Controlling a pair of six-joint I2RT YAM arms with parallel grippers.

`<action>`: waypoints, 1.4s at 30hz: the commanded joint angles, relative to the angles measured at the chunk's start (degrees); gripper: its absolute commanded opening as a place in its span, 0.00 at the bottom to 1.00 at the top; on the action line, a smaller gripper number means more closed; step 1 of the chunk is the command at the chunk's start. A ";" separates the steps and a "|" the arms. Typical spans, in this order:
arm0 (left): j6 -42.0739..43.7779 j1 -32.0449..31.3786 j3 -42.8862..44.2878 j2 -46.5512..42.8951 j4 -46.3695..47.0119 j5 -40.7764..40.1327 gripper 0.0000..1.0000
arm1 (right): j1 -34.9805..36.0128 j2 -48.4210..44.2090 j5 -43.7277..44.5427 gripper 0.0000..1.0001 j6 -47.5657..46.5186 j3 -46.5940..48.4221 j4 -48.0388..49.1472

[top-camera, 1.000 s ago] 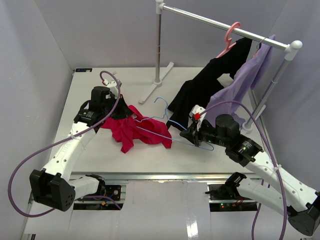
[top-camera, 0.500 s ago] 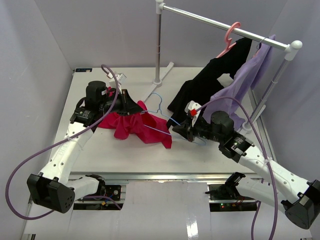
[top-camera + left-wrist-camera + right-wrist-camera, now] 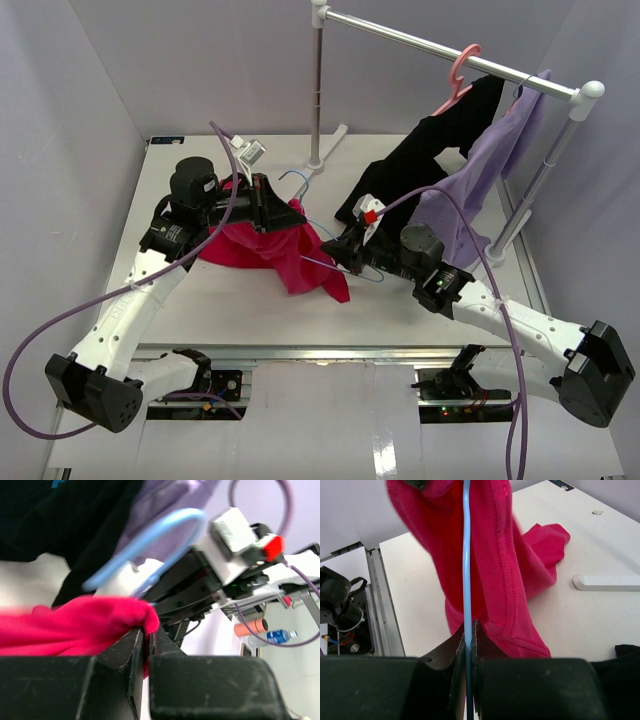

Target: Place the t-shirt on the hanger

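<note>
Near edge: the two white-shelled arms reach over the pale, matte tabletop point(image 3: 200, 300), each trailing a purple cable.

Right gripper point(image 3: 469, 630): the black, grainy jaws are closed onto the hanger point(image 3: 466, 555). It is a thin, smooth, light-blue wire that runs straight up from between the jaws in the right wrist view.

The t-shirt point(image 3: 300, 262): soft crimson knit with stitched hems, at the centre-left of the tabletop between the two arms. Its folds drape on both sides of the blue wire. One bunched edge is raised and the rest sags in loose folds, with a crumpled part lying on the tabletop.

Left gripper point(image 3: 147, 635): the jaws are pinched almost together on a rounded bunch of the red fabric, which is squeezed into the slit between them. The rounded hook of the hanger arcs just beyond in the left wrist view.

Far side: a clothes rack point(image 3: 450, 55) of white metal tubing, a slanted rail on upright posts with flat feet. A limp black garment point(image 3: 410, 170) hangs from a thicker pink hanger point(image 3: 460, 75) on the rail, its lower end reaching the tabletop. Beside it hangs a lavender garment point(image 3: 470, 190) in soft folds.
</note>
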 commanded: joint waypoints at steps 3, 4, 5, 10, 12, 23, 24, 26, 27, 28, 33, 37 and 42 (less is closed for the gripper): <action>2.41 -3.57 -0.02 -2.33 -1.50 1.31 0.29 | 1.66 0.10 8.28 0.08 2.14 -1.95 15.27; 4.41 -3.57 0.32 -2.62 -3.93 -0.23 0.40 | 1.60 -0.30 9.45 0.08 2.11 -2.30 15.51; 7.29 -3.57 0.87 -3.09 -7.28 -3.37 0.51 | 1.57 -1.11 10.82 0.08 1.91 -3.25 16.51; 18.51 -3.57 2.68 -5.20 -17.91 -18.79 0.80 | 1.63 -6.35 15.46 0.08 2.41 -10.27 23.62; 20.34 -3.57 4.17 -5.76 -21.86 -25.41 0.80 | 1.57 -7.97 15.14 0.08 3.15 -12.10 26.67; 43.05 -3.55 11.86 -13.48 -14.90 -26.61 0.68 | 1.57 -16.80 10.17 0.08 2.95 -20.67 33.15; 46.39 -3.51 12.15 -12.95 -15.25 -24.82 0.68 | 1.57 -17.90 8.95 0.08 2.90 -20.80 32.54; 50.87 -3.56 12.19 -11.78 -15.42 -20.76 0.67 | 1.65 -19.71 7.06 0.08 2.79 -20.81 30.43; 54.53 -3.57 12.03 -11.19 -15.41 -19.19 0.65 | 1.58 -20.17 5.86 0.08 3.23 -20.80 29.32; 56.94 -3.57 11.85 -10.44 -16.29 -15.49 0.62 | 1.64 -20.46 4.99 0.08 3.60 -20.87 28.92; 64.76 -3.57 9.84 -5.82 -16.65 -3.24 0.70 | 1.57 -22.31 0.31 0.08 5.09 -22.02 28.30; 67.02 -4.50 10.24 -3.27 -16.69 1.90 0.72 | 1.60 -22.88 0.00 0.08 2.81 -21.10 24.20; 67.68 -4.82 9.33 -3.66 -17.10 7.83 0.73 | 1.59 -22.56 -1.31 0.08 2.17 -20.34 22.51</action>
